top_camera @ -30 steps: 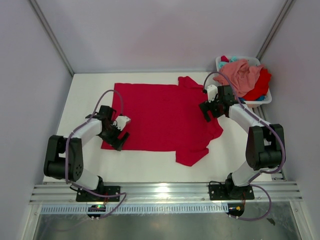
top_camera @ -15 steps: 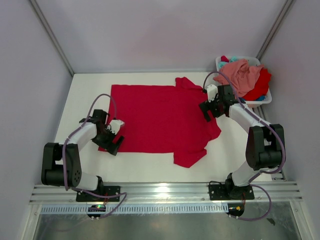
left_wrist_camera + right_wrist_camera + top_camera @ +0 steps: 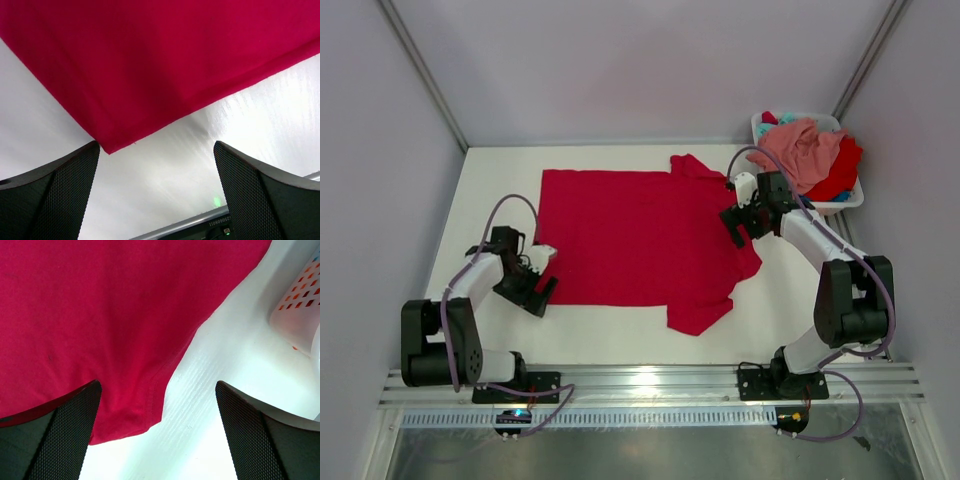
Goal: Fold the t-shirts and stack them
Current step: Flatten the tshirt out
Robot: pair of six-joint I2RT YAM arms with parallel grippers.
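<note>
**A:** From above, how does the red t-shirt lie?

**B:** Flat on the surface, long axis left to right, hem leftward. The left gripper sits just off its near-left corner. The right gripper is over the neck end, near the basket of other t-shirts.

**A:** Left wrist?

**B:** Gripper apart, empty. The corner points between the jaws, just ahead.

**A:** Right wrist?

**B:** Wide apart, holding nothing. The edge at the neck end runs between the jaws, with cloth on one side and bare surface on the other.

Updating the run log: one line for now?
red t-shirt spread flat | left pincer open at its corner | right pincer open over its edge
</note>
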